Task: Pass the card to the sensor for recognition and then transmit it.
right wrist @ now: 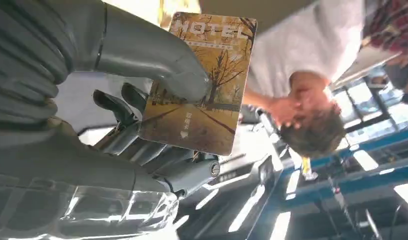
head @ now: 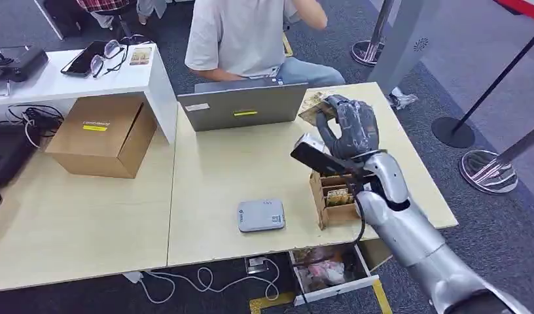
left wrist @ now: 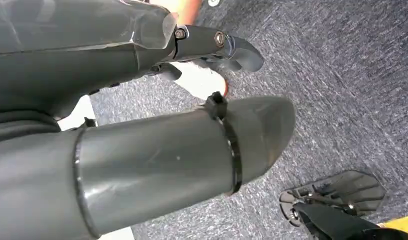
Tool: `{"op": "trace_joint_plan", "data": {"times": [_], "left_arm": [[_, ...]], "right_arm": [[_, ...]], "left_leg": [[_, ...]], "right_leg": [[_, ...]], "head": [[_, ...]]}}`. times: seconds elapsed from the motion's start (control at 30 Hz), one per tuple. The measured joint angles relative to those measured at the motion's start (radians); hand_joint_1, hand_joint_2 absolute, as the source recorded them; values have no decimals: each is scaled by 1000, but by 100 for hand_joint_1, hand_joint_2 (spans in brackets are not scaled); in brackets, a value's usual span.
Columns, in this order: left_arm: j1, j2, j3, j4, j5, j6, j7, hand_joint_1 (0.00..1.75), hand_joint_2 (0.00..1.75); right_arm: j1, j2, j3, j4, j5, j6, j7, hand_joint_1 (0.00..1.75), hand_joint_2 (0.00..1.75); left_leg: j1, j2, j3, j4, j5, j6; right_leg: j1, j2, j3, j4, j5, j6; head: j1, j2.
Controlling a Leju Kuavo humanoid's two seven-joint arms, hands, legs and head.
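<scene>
My right hand [head: 349, 127] is raised above the far right part of the wooden table [head: 212, 170], just right of the laptop. It pinches a yellow-brown hotel card [right wrist: 207, 90] between thumb [right wrist: 142, 55] and fingers; in the head view the card [head: 315, 108] sticks out toward the person. The grey flat sensor box [head: 260, 215] lies near the table's front edge, well below and left of the hand. A wooden card holder [head: 333, 196] with more cards stands right of the sensor. My left hand [left wrist: 212, 47] hangs over the carpet, holding nothing.
A person in a white shirt [head: 241, 33] sits behind the grey laptop [head: 245, 104]. A cardboard box [head: 101, 134] and a white shelf [head: 88, 75] with glasses stand at the left. An open drawer [head: 330, 271] juts out under the table. Stanchion bases [head: 487, 170] stand at the right.
</scene>
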Motion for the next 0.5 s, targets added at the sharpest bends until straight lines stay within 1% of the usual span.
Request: {"op": "trace_joint_plan", "data": {"times": [0.1,0.23,0.27,0.33,0.43,0.5], "left_arm": [[0,0,0,0,4,0,-2,0,0],[2,-2,0,0,14,-1,-3,0,0],[1,-2,0,0,13,-15,10,0,0],[-5,0,0,0,10,-48,41,0,0],[-14,3,0,0,8,-68,60,0,0],[-19,6,0,0,7,-74,61,0,0]], "right_arm": [[64,8,0,-81,-29,36,5,175,175],[146,38,4,-169,-126,116,17,175,175],[160,49,6,-184,-155,133,24,175,175],[181,75,10,-196,-186,149,38,175,175],[202,106,13,-207,-204,159,49,175,175],[209,120,13,-209,-233,194,67,175,175]], "left_leg": [[0,0,0,0,0,0],[1,0,0,0,0,0],[1,0,0,0,0,0],[1,1,0,0,0,0],[1,1,0,0,0,0],[1,1,0,0,0,0]], "right_leg": [[0,0,0,0,0,0],[0,0,0,0,0,0],[0,0,0,0,0,0],[0,0,0,0,0,0],[0,0,0,0,0,0],[0,0,0,0,0,0]], "head": [[0,0],[0,0],[1,0],[0,0],[0,0],[0,0]]}}
